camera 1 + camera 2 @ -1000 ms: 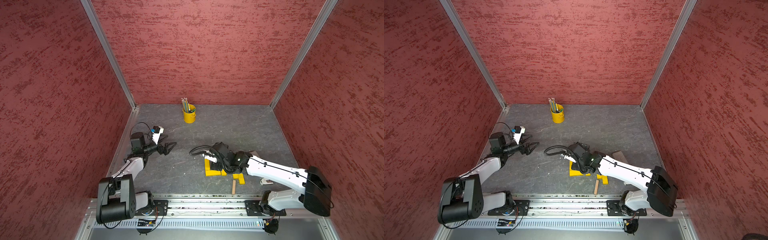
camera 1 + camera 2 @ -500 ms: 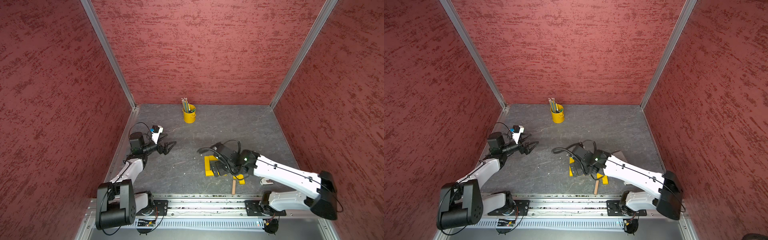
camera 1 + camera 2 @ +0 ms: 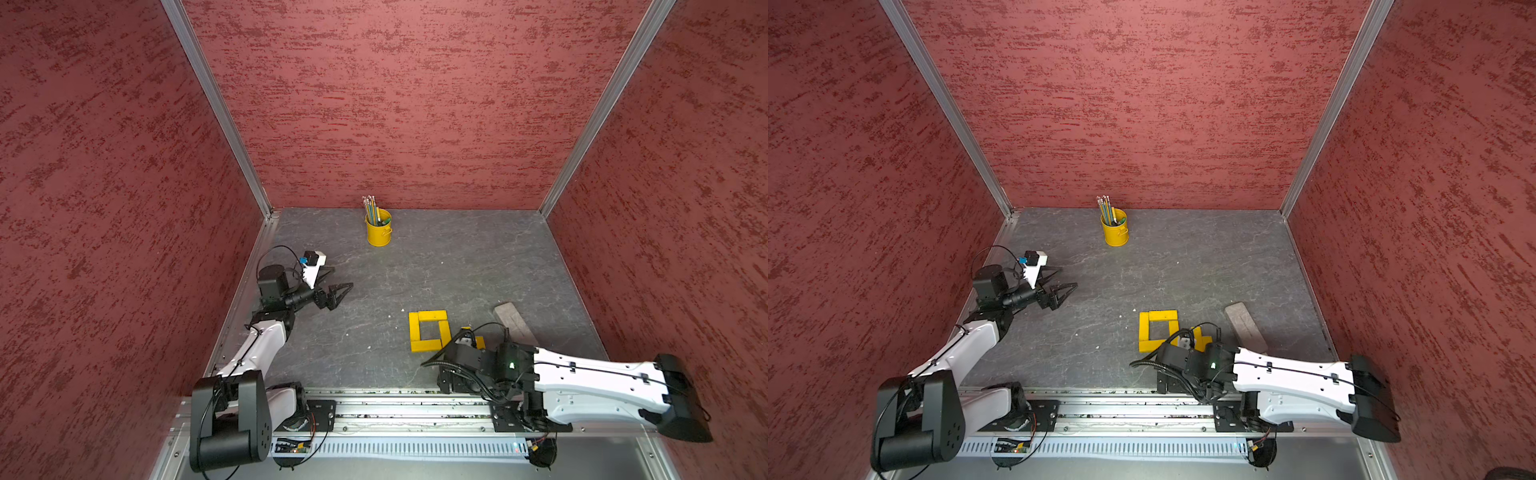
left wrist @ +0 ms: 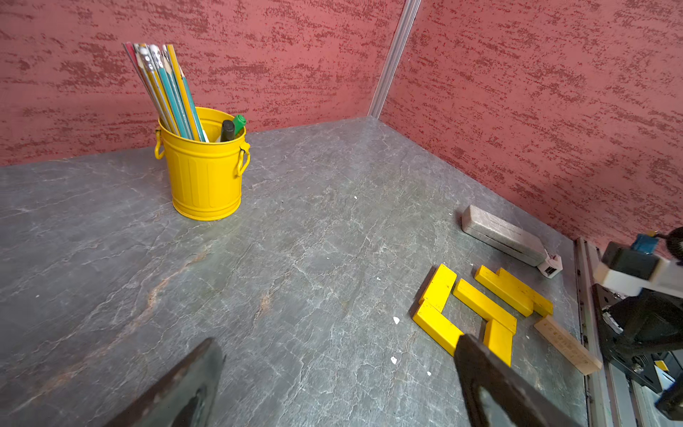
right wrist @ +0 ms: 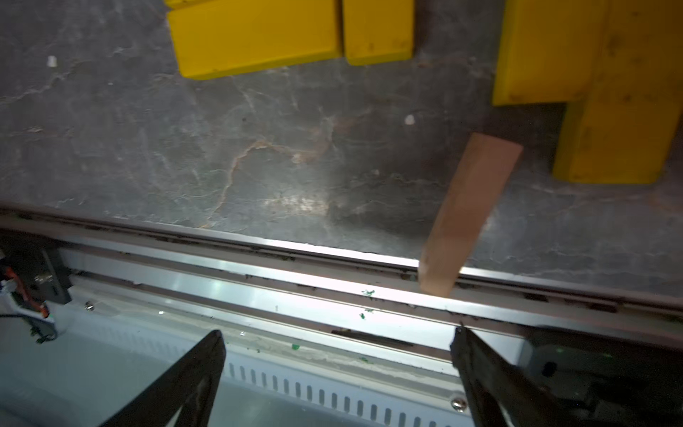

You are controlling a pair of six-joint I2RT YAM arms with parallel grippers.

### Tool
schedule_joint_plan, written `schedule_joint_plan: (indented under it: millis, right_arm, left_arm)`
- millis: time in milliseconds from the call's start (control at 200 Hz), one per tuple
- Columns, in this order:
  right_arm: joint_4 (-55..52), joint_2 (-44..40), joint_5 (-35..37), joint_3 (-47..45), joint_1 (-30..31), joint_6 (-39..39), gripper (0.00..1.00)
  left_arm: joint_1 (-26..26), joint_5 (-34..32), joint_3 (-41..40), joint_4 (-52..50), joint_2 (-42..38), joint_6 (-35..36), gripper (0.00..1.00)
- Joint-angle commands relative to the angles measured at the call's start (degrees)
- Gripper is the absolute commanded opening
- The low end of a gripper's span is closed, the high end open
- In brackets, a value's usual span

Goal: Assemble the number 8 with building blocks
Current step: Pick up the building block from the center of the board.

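Note:
Four yellow building blocks [image 3: 428,330] lie as a closed square loop on the grey table, in both top views [image 3: 1158,330]. Two more yellow blocks [image 4: 513,292] lie side by side just right of the loop. A tan block [image 5: 469,210] lies tilted by them, one end over the front rail. My right gripper [image 5: 338,344] hangs open and empty above the front rail, short of the tan block. My right arm [image 3: 582,374] covers that block in the top views. My left gripper [image 3: 338,279] stands open and empty at the table's left, far from the blocks.
A yellow pencil bucket [image 3: 378,230] stands at the back middle. A grey-brown flat slab [image 3: 513,322] lies right of the blocks, near the right wall. The metal rail [image 5: 258,284] runs along the table's front edge.
My right arm has drawn back from over the yellow blocks toward the front rail, uncovering the square loop. The left arm has barely moved.

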Motion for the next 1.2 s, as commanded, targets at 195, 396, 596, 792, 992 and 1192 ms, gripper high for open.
schedule_joint_plan:
  millis: [195, 396, 596, 792, 992, 1192]
  right_arm:
    - [-6.7, -18.9, 3.4, -5.5, 0.3, 18.6, 0.75]
    - [-2.5, -14.0, 2.0, -7.1, 0.2, 17.4, 0.70]
    - [-4.1, -7.2, 3.7, -5.4, -0.1, 16.3, 0.63]
    - [-2.6, -4.2, 5.9, -4.8, -1.9, 15.1, 0.56]
    - [1.4, -0.4, 5.4, -4.7, -5.5, 10.4, 0.54]
    - [2.7, -0.5, 5.0, -5.7, -8.1, 7.8, 0.43]
  left_arm:
    - [-0.9, -0.3, -0.3, -0.5, 0.6, 0.4, 1.00]
    - [-0.9, -0.2, -0.1, -0.7, 0.9, 0.6, 1.00]
    - [-0.9, 0.2, 0.4, -0.8, 0.8, 0.4, 1.00]
    - [-0.9, 0.4, 0.4, -0.5, 1.2, 0.4, 1.00]
    - [-0.9, 0.7, 0.3, 0.1, 2.0, 0.4, 0.99]
    - [-0.9, 0.8, 0.2, 0.2, 2.1, 0.4, 1.00]
